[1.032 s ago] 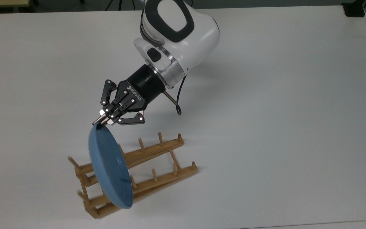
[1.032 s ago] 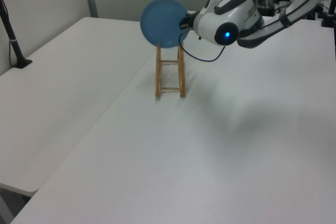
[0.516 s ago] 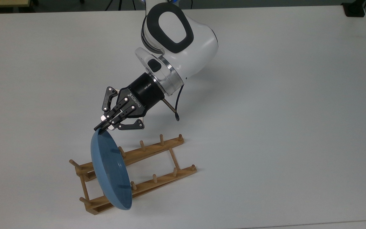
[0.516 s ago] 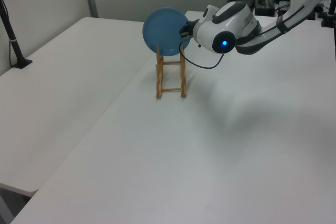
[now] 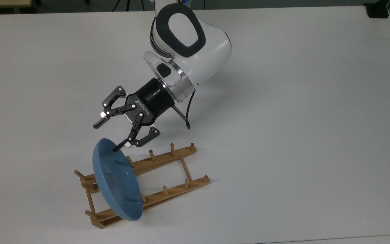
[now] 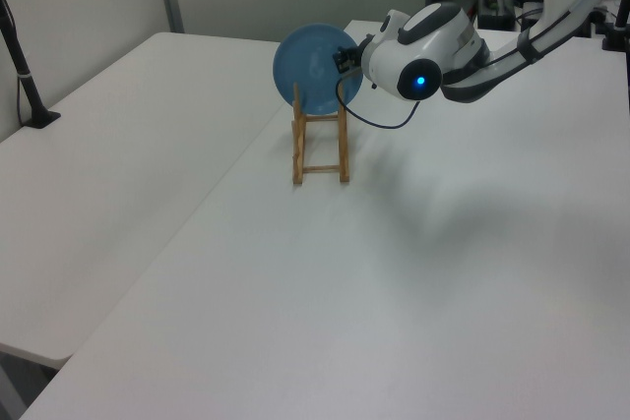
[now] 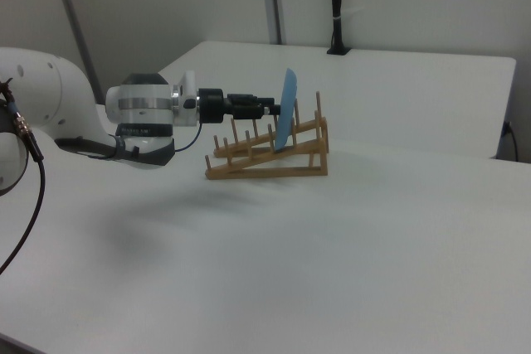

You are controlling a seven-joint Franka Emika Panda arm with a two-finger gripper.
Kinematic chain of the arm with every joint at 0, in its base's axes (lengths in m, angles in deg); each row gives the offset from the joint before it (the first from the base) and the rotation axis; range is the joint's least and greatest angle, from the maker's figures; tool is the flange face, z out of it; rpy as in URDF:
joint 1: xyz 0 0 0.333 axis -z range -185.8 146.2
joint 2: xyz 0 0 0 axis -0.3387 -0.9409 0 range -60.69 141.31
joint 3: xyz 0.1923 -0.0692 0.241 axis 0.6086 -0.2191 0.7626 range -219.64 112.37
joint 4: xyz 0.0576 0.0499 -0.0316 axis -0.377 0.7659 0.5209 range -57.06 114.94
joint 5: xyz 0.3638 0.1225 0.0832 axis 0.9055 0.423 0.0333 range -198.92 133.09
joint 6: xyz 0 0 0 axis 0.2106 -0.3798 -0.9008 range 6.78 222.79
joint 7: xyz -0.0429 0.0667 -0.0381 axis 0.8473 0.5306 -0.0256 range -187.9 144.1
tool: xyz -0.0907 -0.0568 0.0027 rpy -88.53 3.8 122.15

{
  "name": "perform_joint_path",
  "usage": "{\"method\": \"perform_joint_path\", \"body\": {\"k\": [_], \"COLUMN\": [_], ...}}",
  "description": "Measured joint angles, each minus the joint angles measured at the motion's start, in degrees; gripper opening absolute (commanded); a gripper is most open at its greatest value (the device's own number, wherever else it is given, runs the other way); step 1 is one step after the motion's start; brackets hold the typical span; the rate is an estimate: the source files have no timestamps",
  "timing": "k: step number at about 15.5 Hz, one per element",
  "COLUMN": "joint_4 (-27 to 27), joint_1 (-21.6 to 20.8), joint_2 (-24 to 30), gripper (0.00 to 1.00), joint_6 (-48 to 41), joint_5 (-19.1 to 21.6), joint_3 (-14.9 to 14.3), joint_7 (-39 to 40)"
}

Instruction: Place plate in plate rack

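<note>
The plate (image 5: 116,184) is leaning between rack (image 5: 168,189) pegs; gripper (image 5: 106,135) jaws are standing spread, seemingly straddling its rim.

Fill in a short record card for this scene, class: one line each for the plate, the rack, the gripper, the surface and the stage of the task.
plate: light-blue plate, standing on edge between the pegs, tilted
rack: wooden plate rack with two rails of upright pegs, sloping, one end raised
gripper: gripper with jaws open, either side of the plate's upper rim; whether a fingertip touches it is unclear
surface: white table
stage: plate sits in the rack, released; arm not yet drawn away
</note>
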Motion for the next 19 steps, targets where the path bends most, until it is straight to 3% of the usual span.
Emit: {"method": "perform_joint_path", "body": {"k": [3, 6, 9, 10, 12, 13, 16, 19], "joint_4": [-2.0, -4.4, -6.2, -6.9, -7.1, -7.2, -7.1, -6.8], "joint_1": [0.3, 0.3, 0.3, 0.4, 0.7, 0.8, 1.4, 3.3], "joint_2": [0.3, 2.2, 5.4, 7.7, 10.6, 13.0, 18.1, 21.1], "gripper": [1.0, 1.0, 1.0, 1.0, 1.0, 1.0, 1.0, 1.0], "joint_6": [0.0, 0.0, 0.0, 0.0, -0.6, -4.1, -14.0, -17.8], "joint_5": [1.6, 10.0, 25.5, 34.6, 47.2, 56.5, 70.4, 78.6], "joint_3": [-0.1, -0.1, 0.2, 0.3, 0.4, 0.4, 0.5, 0.5], "joint_7": [-0.2, 2.3, 11.9, 19.7, 30.3, 37.9, 48.0, 52.0]}}
